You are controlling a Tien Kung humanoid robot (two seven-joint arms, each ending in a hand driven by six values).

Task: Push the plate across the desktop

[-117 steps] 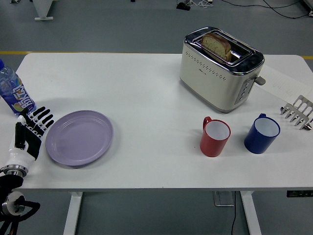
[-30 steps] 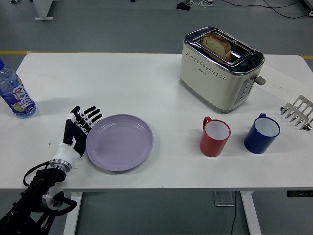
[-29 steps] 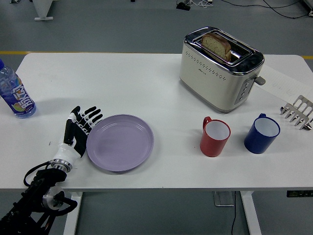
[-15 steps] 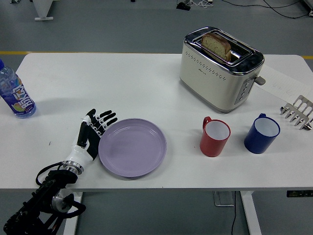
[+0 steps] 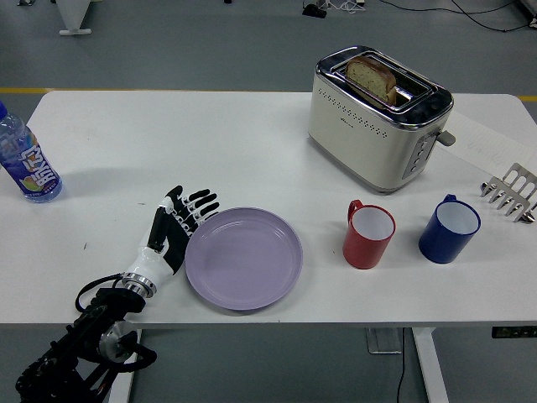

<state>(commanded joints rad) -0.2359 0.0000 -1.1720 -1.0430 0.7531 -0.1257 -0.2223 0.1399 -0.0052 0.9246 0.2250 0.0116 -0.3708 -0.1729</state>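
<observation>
Left hand (image 5: 174,234) flat on edge, fingers extended and spread, holding nothing, pressed against left rim of lavender plate (image 5: 243,259). One plate, sitting near front edge of white table (image 5: 210,143), a bit left of centre. Black forearm running in from lower-left corner over table's near edge. Right of plate: one red mug (image 5: 368,235), handle toward far-left, and one blue mug (image 5: 450,228) just beside it, both upright with white interiors, apart from each other and from plate. Far right edge: one metal rack (image 5: 511,192) with tines. Far left edge: one water bottle (image 5: 24,159), blue label, upright, partly cut off by frame. Farther back, right of centre: one cream-and-chrome toaster (image 5: 379,117), angled, with one bread slice (image 5: 371,77) standing in slot. Sheet of paper (image 5: 482,146) lying flat right of toaster. Table top otherwise plain white, white legs visible below front edge. Beyond table: grey-blue floor, yellow line (image 5: 17,90) at left, black cables (image 5: 457,10) at top right.
</observation>
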